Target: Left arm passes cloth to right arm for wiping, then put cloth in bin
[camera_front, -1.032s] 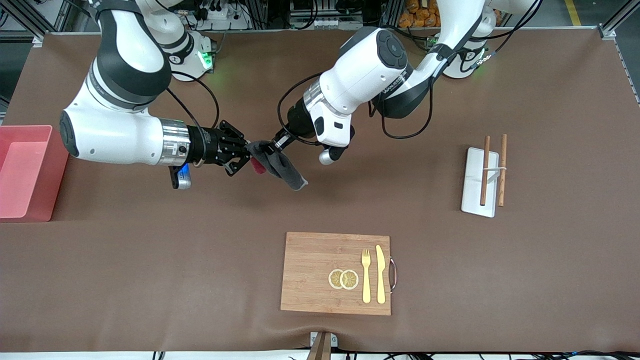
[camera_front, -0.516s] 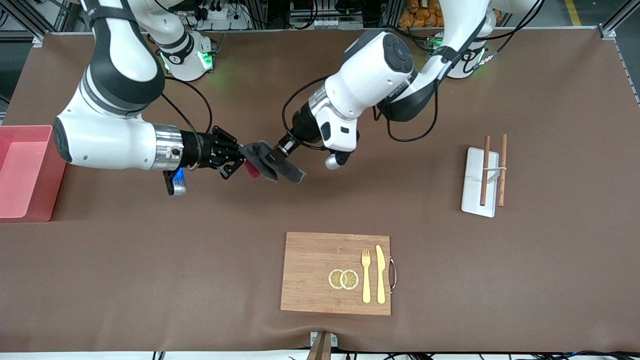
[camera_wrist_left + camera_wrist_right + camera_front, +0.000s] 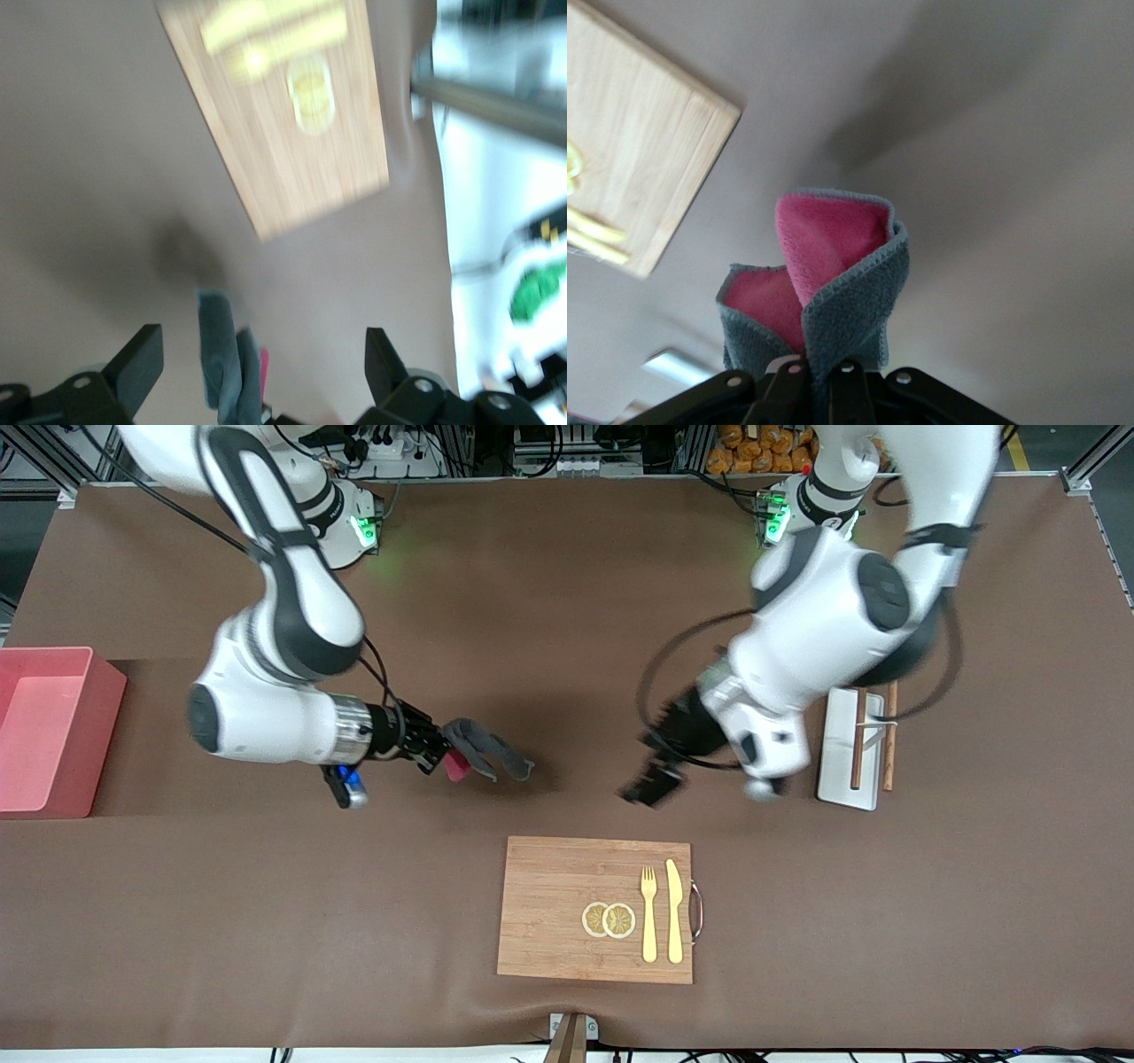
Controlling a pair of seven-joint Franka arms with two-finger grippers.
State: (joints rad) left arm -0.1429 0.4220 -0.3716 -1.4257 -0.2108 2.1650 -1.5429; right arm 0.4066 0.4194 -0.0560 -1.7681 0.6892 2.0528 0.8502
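Note:
My right gripper [image 3: 440, 751] is shut on the cloth [image 3: 485, 751], a dark grey rag with a pink inner side. It holds the cloth over the bare table mat, between the bin and the cutting board. In the right wrist view the cloth [image 3: 833, 292] stands folded out of the closed right gripper [image 3: 819, 372]. My left gripper [image 3: 653, 785] is open and empty over the mat beside the white tray. In the left wrist view its fingers [image 3: 142, 354] stand wide apart and the cloth [image 3: 221, 354] shows farther off. The pink bin [image 3: 99, 735] stands at the right arm's end of the table.
A wooden cutting board [image 3: 549, 912] with a fork [image 3: 649, 912], a knife [image 3: 674, 908] and lemon slices [image 3: 609, 919] lies near the front edge. A white tray [image 3: 842, 753] with two chopsticks lies toward the left arm's end.
The left gripper has let go of the cloth and swung away toward the white tray. The right gripper keeps the cloth and has moved down toward the table.

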